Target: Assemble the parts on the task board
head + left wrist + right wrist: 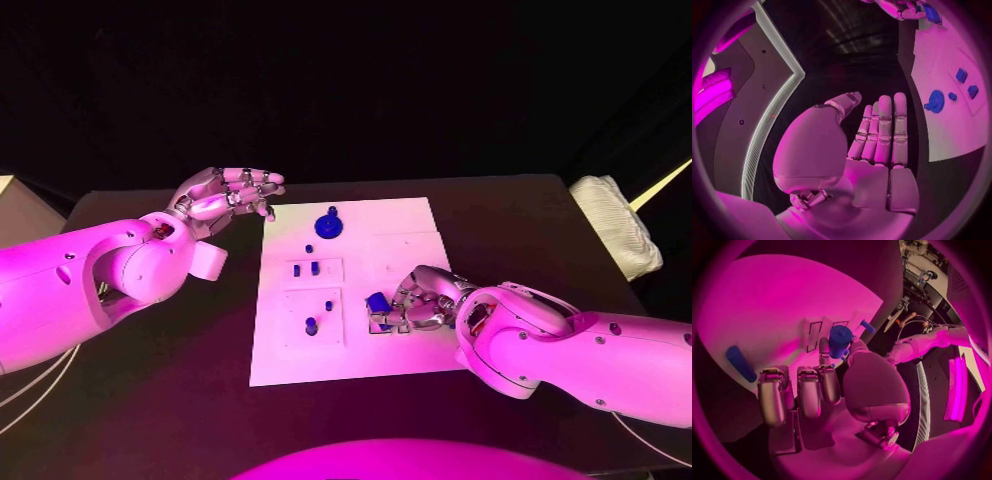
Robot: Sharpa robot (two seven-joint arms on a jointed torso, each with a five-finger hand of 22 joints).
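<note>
Centrally, a white task board (346, 365) lies on a black desk (173, 400), against dark surroundings.
Right hand (415, 303) pinches a blue part (840, 339); left hand (227, 195) hovers empty, fingers apart.

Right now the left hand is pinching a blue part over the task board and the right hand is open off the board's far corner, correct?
Sides swapped. In the head view the right hand holds the blue part over the task board; the right wrist view shows the part between its fingers. The left hand is the open one, off the board's far corner.
</note>
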